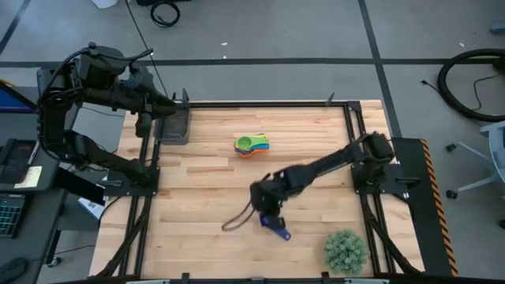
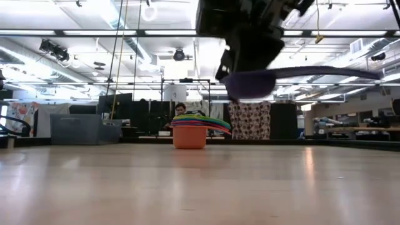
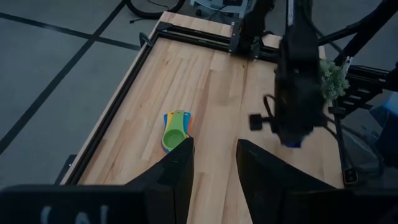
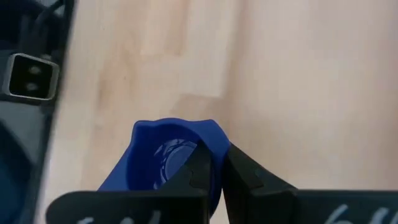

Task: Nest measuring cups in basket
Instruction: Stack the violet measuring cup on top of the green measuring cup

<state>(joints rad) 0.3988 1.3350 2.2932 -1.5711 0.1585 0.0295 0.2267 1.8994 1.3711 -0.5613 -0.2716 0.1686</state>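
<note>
A dark blue measuring cup (image 1: 276, 226) hangs above the table's near middle with my right gripper (image 1: 268, 210) shut on it. In the low view the cup (image 2: 250, 83) is well off the wood, its handle (image 2: 325, 73) sticking out level. Several measuring cups sit nested in a stack (image 1: 252, 145) on the table's far middle, the orange one (image 2: 189, 137) at the bottom and a green one (image 3: 175, 134) on top. The dark basket (image 1: 175, 128) stands at the far left corner. My left gripper (image 3: 214, 168) waits high above it, open. My right gripper pinches the dark blue cup's wall at the rim (image 4: 216, 148), one finger (image 4: 198, 169) inside the bowl and the other (image 4: 252, 177) outside. The fingers slant down from above. The cup is lifted clear of the table, bowl roughly upright and handle level.
A spiky green plant ball (image 1: 346, 251) sits near the near right corner. A black metal frame (image 1: 351, 126) borders the wooden table top. Bare wood lies between the cup stack and the basket.
</note>
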